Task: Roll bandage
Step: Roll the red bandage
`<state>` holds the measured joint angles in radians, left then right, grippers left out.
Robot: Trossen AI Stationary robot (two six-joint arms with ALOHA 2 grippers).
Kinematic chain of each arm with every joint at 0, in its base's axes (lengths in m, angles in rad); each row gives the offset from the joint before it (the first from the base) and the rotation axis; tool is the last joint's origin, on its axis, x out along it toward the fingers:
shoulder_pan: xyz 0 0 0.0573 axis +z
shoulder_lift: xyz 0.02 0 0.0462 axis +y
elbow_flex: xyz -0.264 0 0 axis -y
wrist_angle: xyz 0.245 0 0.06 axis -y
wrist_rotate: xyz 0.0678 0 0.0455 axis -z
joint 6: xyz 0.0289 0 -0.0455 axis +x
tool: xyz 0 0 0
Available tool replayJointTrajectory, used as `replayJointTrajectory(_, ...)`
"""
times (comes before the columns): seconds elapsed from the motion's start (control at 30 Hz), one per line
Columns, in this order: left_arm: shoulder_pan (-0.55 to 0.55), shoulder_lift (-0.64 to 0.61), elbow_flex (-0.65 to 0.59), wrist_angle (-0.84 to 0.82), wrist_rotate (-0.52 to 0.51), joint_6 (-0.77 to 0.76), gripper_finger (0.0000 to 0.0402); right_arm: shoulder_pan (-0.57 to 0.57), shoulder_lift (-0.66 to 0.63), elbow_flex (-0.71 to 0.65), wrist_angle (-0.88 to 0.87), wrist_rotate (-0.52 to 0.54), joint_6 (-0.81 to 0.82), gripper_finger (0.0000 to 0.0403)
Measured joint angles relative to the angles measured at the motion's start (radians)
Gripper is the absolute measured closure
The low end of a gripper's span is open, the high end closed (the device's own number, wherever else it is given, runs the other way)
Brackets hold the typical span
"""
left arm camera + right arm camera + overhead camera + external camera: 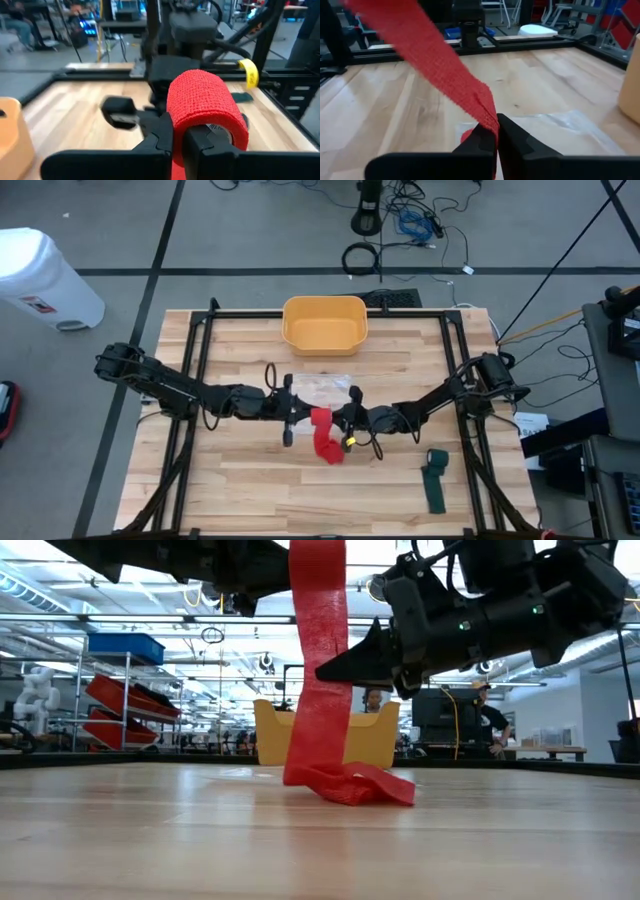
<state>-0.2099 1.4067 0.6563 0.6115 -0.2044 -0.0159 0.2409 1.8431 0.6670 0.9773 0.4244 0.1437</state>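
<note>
A red bandage [322, 432] hangs as a strip [318, 640] at the table's middle. Its loose lower end lies crumpled on the wood [352, 785]. My left gripper [296, 420] reaches in from the table's left and is shut on the strip's upper part. My right gripper [343, 420] comes in from the table's right, lower down, and is shut on the strip farther along. In the low view the right gripper's tip [324, 670] meets the hanging strip, and the left gripper's fingers are at the picture's top edge. My left gripper [179, 142] pinches the bandage between its two fingers, and the rolled part sits around one finger. The fingers lie about level, coming from the table's left. The rest of the strip hangs below them. My right gripper [496, 136] pinches the strip between its fingertips, where it is gathered narrow [489, 117]. The fingers lie about level, coming from the table's right. From the pinch the strip widens and runs slanting upward [415, 35]. Its lower end rests on the table.
A yellow bin [324, 323] stands at the far edge. A clear plastic wrapper [325, 387] lies just beyond the grippers. A dark green bandage [436, 478] lies near the right front corner. Black frame rails [196, 370] run along both sides of the table.
</note>
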Motion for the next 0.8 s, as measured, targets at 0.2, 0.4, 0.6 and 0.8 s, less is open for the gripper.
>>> replayJointTrajectory(0.2,-0.02,0.0,0.0,-0.027,0.018,-0.029,0.0388,-0.022,-0.001,0.0,0.01,-0.004,-0.023,0.0403)
replayJointTrajectory(0.4,-0.042,0.0,0.0,-0.028,0.018,-0.03,0.0388,-0.024,-0.001,0.0,0.016,-0.005,-0.048,0.0403)
replayJointTrajectory(0.6,-0.059,0.0,0.0,-0.032,0.026,-0.031,0.0388,-0.024,-0.003,0.0,0.018,-0.003,-0.065,0.0403)
replayJointTrajectory(0.8,-0.068,0.0,0.0,-0.032,0.029,-0.032,0.0388,-0.027,-0.006,0.0,0.02,-0.003,-0.082,0.0403)
